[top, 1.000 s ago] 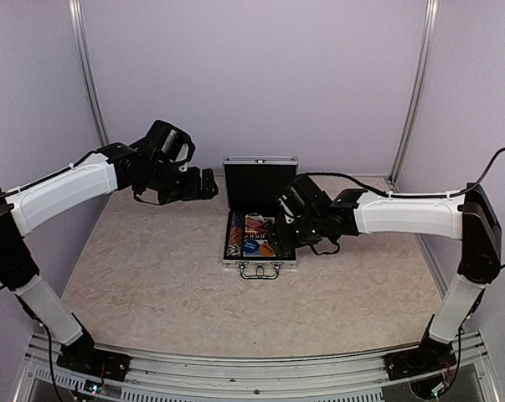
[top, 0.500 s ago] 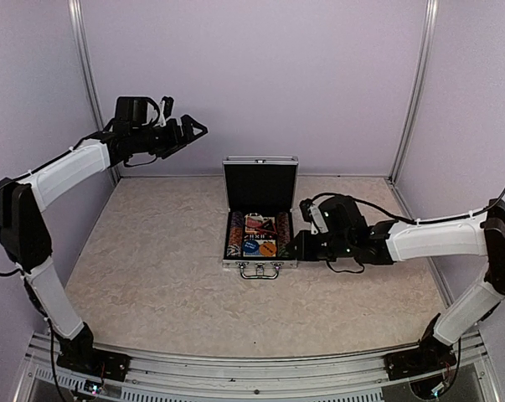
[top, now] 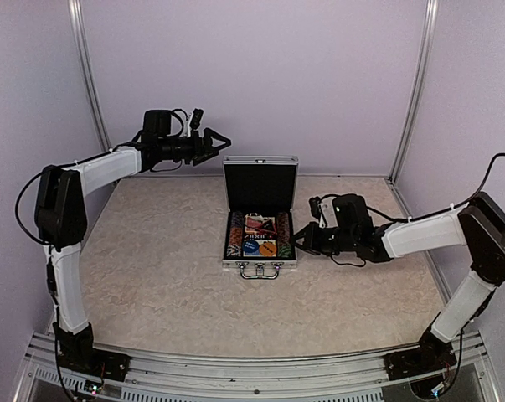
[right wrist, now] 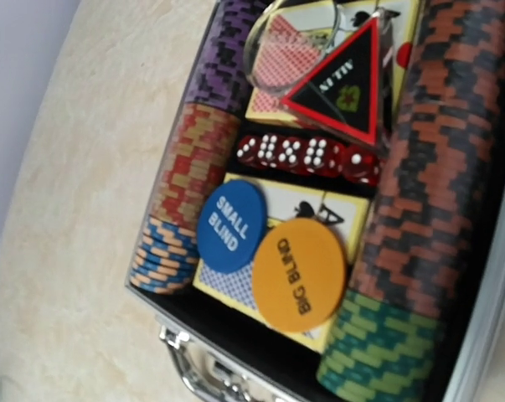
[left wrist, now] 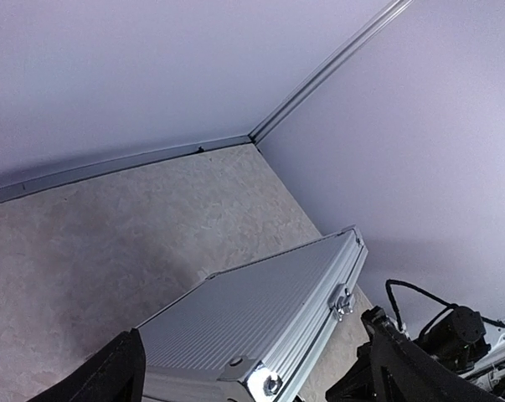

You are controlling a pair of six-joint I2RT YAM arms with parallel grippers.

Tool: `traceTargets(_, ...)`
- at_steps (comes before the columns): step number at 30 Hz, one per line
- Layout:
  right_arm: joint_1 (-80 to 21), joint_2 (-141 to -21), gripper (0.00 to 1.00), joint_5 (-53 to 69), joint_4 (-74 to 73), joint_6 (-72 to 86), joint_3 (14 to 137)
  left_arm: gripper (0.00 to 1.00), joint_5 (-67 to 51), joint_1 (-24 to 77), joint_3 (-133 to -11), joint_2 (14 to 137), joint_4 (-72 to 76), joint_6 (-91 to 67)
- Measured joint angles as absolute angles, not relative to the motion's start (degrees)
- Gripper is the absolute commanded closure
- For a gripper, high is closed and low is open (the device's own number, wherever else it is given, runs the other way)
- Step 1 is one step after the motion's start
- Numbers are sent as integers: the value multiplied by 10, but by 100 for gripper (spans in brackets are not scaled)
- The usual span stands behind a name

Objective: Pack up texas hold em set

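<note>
A: Layout? The case (top: 260,265) sits mid-table, lid (top: 260,184) upright. Chips (right wrist: 185,167), dice (right wrist: 306,157) and blind discs (right wrist: 229,226) lie in the tray.
B: The left gripper (top: 219,145) hovers up behind the lid, jaws spread wide, empty. The right gripper (top: 302,241) is low, just beside the case's right wall, jaws open, nothing visibly held.
A: Risks?
B: The triangular marker (right wrist: 344,79) rides on top of the cards, so the lid may jam on it. A hard shove from behind could skid the unbraced case forward.
</note>
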State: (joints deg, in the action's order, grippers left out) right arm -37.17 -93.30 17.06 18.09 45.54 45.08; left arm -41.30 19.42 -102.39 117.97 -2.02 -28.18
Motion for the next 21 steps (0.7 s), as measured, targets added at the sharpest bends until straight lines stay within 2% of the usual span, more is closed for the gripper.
traceTargets(12, -329, -998, 99, 241, 253, 504, 461, 12, -519, 196, -1026, 1190, 35, -290)
traceTargets(21, -325, -1016, 99, 267, 280, 516, 463, 15, -540, 204, -1027, 1211, 34, -286)
